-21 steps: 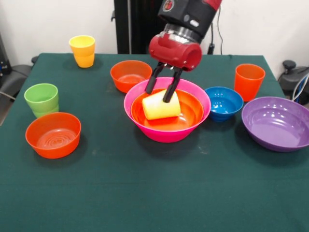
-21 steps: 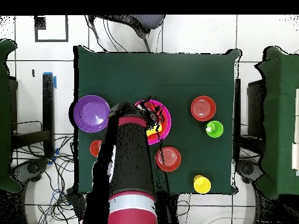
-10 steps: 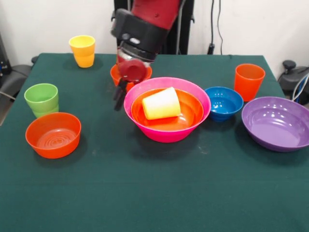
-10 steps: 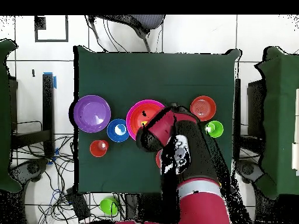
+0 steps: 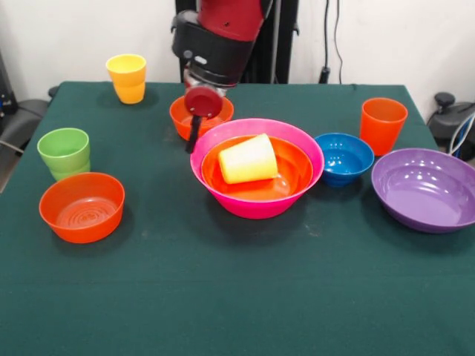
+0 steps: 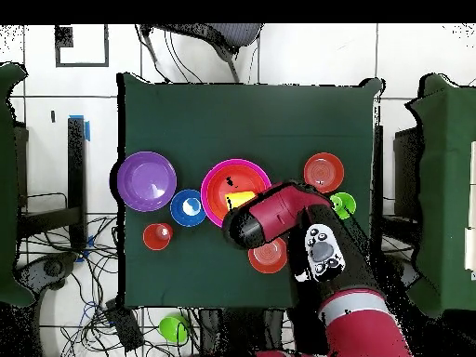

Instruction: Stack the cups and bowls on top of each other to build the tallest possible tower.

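Yellow cup [image 5: 249, 159] lies tipped on its side in the large orange bowl [image 5: 297, 172] nested in the pink bowl [image 5: 256, 204], adding little tower height; claw [image 5: 194, 132], beside the rim, shows no readable finger state, so cannot tell.

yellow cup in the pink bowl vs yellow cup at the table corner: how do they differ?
Pose: the yellow cup in the bowls lies tipped on its side; the corner yellow cup stands upright, mouth up.
Place: the first rests inside the large orange bowl nested in the pink bowl; the second stands alone on the table.
Shade: the first is paler.
Both are small plastic tumblers.
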`<action>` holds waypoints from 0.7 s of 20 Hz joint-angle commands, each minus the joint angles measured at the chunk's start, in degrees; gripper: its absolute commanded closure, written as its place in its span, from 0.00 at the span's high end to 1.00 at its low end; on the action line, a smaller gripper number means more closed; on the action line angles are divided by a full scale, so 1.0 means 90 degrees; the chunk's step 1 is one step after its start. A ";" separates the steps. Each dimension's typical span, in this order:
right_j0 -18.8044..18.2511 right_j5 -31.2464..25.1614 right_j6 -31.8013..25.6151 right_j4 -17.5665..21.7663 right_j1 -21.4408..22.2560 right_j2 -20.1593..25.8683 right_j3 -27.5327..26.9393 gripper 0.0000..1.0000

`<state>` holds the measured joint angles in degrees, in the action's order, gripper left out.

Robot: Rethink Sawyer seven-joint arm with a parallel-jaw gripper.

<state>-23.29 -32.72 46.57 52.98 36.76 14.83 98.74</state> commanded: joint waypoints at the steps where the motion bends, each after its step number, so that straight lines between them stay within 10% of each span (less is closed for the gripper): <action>1: -0.0167 -0.0342 -0.1619 -0.0240 0.0279 0.1404 0.0853 1.00; 14: -0.0454 -0.0172 -0.1160 0.0142 0.0139 0.1885 0.0833 1.00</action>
<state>-26.58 -32.70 46.54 51.03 40.92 26.90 104.96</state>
